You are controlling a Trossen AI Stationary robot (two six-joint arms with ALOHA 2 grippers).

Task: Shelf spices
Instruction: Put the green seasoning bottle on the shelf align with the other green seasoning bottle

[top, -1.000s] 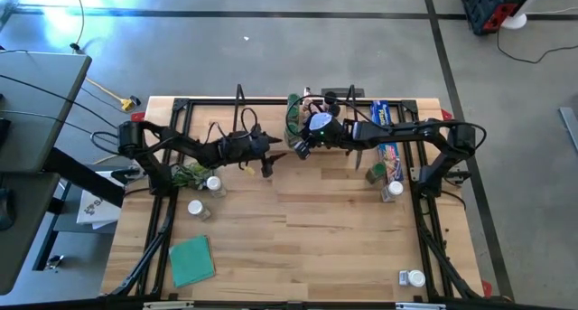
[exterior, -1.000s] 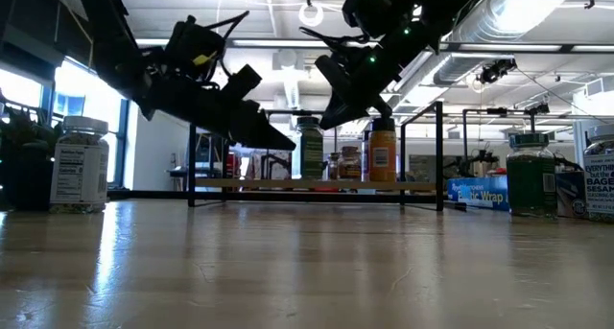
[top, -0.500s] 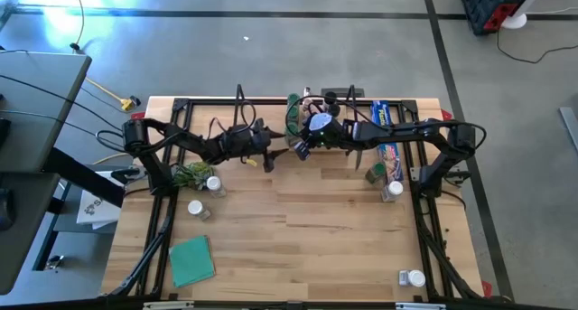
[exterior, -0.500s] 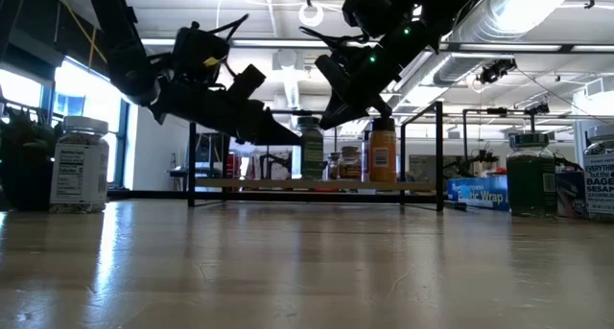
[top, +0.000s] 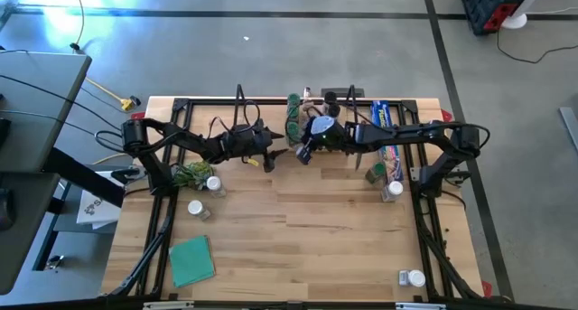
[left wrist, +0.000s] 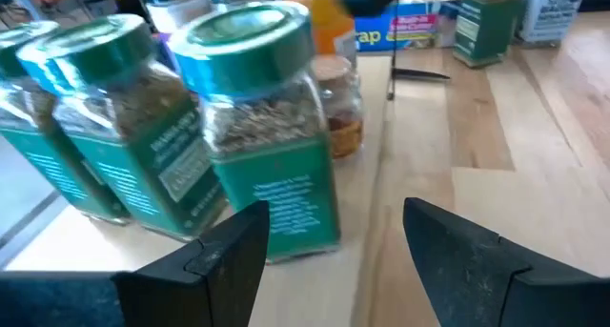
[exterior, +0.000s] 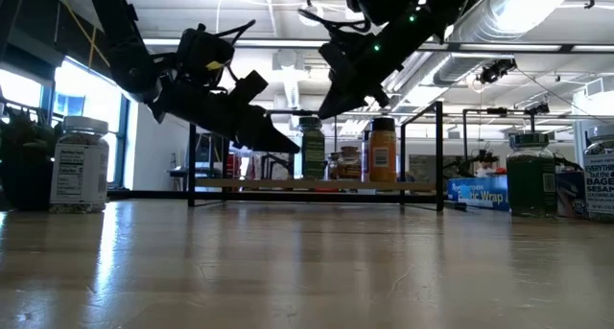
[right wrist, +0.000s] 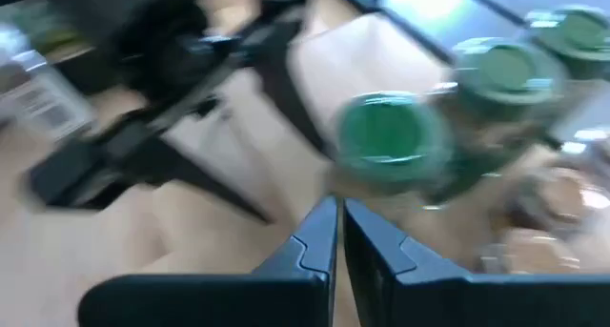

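The shelf (exterior: 288, 184) stands at the table's far edge and carries several spices: green-lidded jars (top: 293, 111), an orange jar (exterior: 382, 152) and small jars (exterior: 348, 163). My left gripper (left wrist: 334, 241) is open and nearly level. Its fingertips stop just short of the nearest green-lidded jar (left wrist: 257, 127), which stands upright on the shelf board. In the high view this gripper (top: 278, 153) sits in front of the shelf's middle. My right gripper (right wrist: 339, 222) is shut and empty. It hovers above and in front of the same jars (exterior: 324, 108), slanting down.
Loose jars stand on the table at the left (top: 213, 183), (top: 195, 207) and the right (top: 390, 190), (top: 414, 277). A blue wrap box (top: 386, 134) lies at the far right. A teal square (top: 191, 259) lies near left. The two grippers are close together.
My right gripper has rolled a little about its own axis and risen slightly. It stays shut. My left gripper stays open beside the green-lidded jar.
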